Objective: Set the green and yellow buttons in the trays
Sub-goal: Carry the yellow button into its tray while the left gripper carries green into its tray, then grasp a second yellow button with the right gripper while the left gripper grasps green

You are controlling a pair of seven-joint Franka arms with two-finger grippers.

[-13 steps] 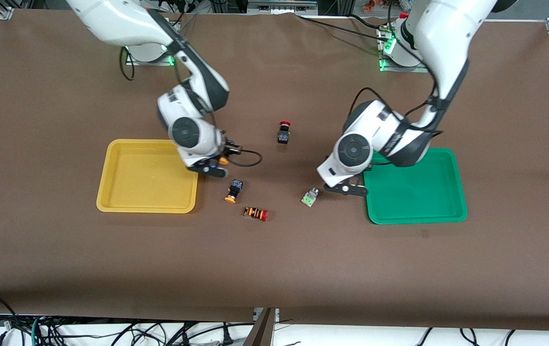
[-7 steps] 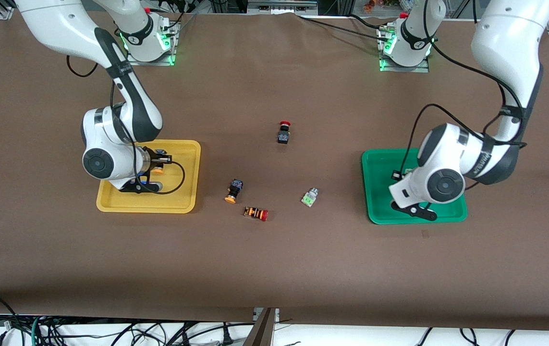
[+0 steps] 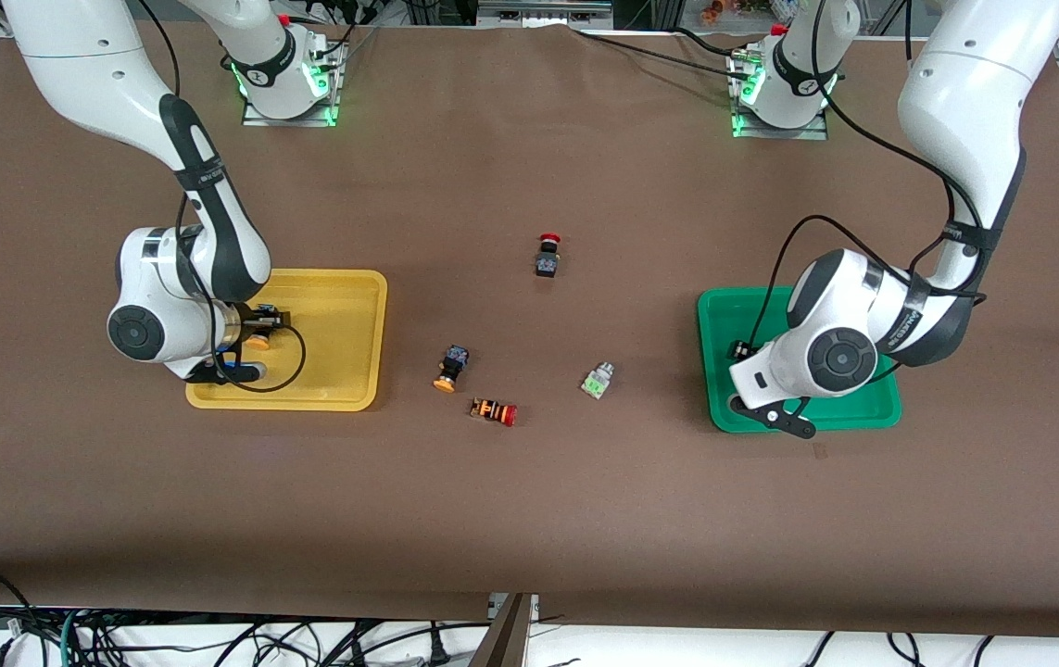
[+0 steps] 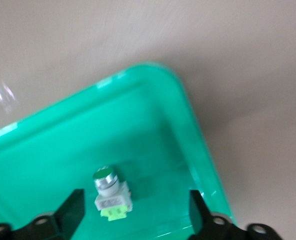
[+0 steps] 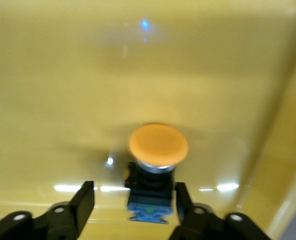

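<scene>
Two trays are counted in the front view: a yellow tray (image 3: 344, 306) in the middle band of the frame toward the right arm's end of the table, and a green tray (image 3: 719, 320) in the same band toward the left arm's end. Four task buttons are found. One yellow button (image 3: 450, 368) lies on the brown table (image 3: 529, 519) just below the frame's centre. A second yellow button (image 5: 155, 170) is seen in the right wrist view between the fingers (image 5: 83, 205) of the right gripper (image 3: 237, 371), over the yellow tray's floor. Those fingers are spread wider than the button's body, with a gap on one side, so no grip is shown. The button rests on the tray floor. One green button (image 3: 596, 381) lies on the table between the trays, nearer the green one. The other green button (image 4: 110, 192) lies inside the green tray near a rounded corner. It is hidden in the front view by the left arm's wrist. The left gripper (image 3: 775, 412) hangs above it, over the tray's camera-side rim, with its fingers (image 4: 73, 210) spread wide and nothing held. Two red-capped switches are also counted: a black one (image 3: 548, 255) above the centre and an orange-striped one (image 3: 494, 411) below it. Both arms' upper links are cut off by the frame's top edge.
</scene>
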